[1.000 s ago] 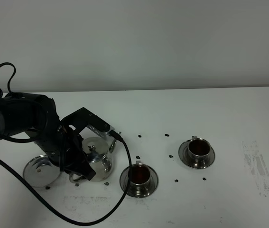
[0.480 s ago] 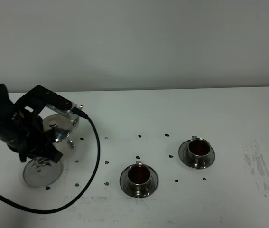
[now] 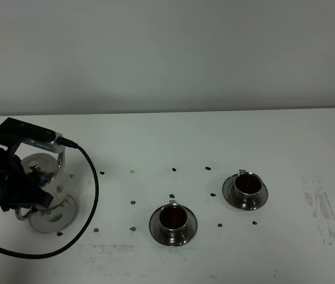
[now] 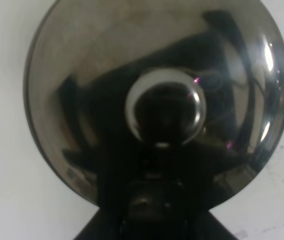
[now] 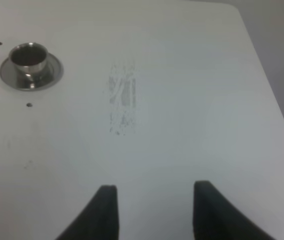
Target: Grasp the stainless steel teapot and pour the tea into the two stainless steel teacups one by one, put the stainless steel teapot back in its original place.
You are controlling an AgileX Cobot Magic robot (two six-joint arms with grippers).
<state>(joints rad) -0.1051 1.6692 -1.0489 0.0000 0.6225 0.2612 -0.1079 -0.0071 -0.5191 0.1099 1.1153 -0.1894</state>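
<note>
The stainless steel teapot [image 3: 42, 174] is at the far left, over the back part of the round shiny plate [image 3: 61, 220]; I cannot tell whether it touches it. My left gripper [image 3: 25, 198] is shut on its handle side. The left wrist view looks down on the teapot lid [image 4: 81, 75] and its knob [image 4: 164, 105]; the fingers are hidden there. Two steel teacups on shiny saucers hold reddish-brown tea: the near one [image 3: 172, 218] and the far right one [image 3: 249, 186]. My right gripper [image 5: 154, 210] is open and empty over bare table; one cup [image 5: 29, 61] shows far from it.
A black cable [image 3: 93, 195] loops from the left arm across the table front. Small dark marks [image 3: 173, 170] dot the white table around the cups. A grey scuffed patch [image 3: 321, 207] lies at the right. The table's right edge [image 5: 277, 110] shows in the right wrist view.
My left arm has carried the teapot leftwards, from beside the near cup to over the shiny plate, and raised it. The cups and the right gripper have not moved.
</note>
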